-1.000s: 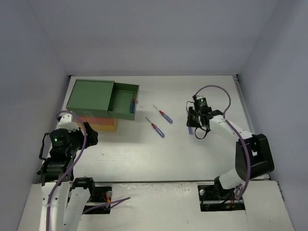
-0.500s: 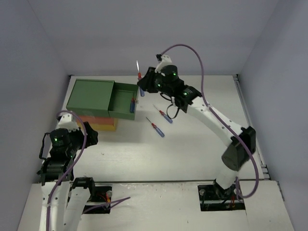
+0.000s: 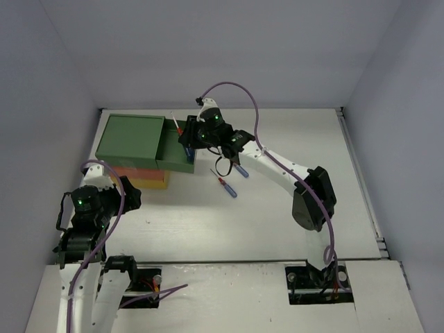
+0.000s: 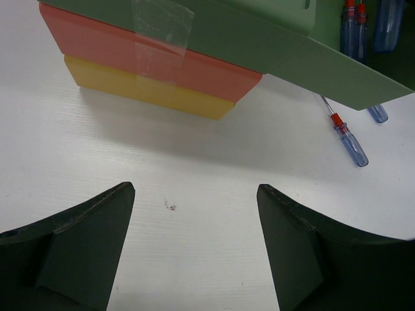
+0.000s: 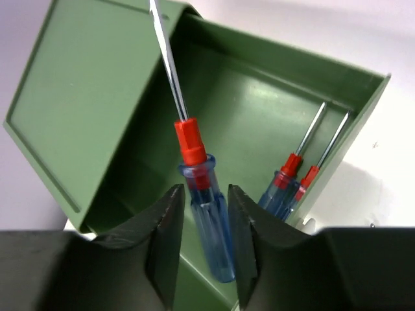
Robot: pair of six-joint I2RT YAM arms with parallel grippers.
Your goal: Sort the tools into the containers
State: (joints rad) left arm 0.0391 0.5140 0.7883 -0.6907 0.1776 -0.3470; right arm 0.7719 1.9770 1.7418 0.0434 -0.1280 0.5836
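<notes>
Left fingers [image 4: 78, 246]: 8 o'clock on the table [image 3: 277, 229]; spread wide and grasping nothing, pointing at the cabinet. Same pose as a second ago.
Loose screwdrivers: two, blue handles with red collars, lying flat near the table's middle. One [image 3: 224, 185] lies in the open. The other [image 3: 241, 171] is just beside it toward 1 o'clock, partly under the right arm. Neither has shifted.
Cabinet [image 3: 130, 136]: 10 o'clock; green top, orange-red middle tier [image 4: 162, 65], yellow bottom tier [image 4: 149, 94], clear tape [image 4: 162, 29] across the front. It has not moved.
Green drawer [image 3: 173, 147]: pulled out toward 3 o'clock, as before.
Stored screwdrivers: two [image 5: 290, 181] [image 5: 312, 176], side by side against the drawer's end wall.
Right fingers [image 5: 159, 246]: a second ago low over the table on the 3 o'clock side, half a second ago above the drawer's far corner, now over the open drawer at 10 to 11 o'clock. They flank a handle on both sides; whether clenched or slackened cannot be told.
Carried screwdriver [image 5: 192, 146]: between the right fingers above the drawer's inside, shaft tilted up toward the cabinet top.
</notes>
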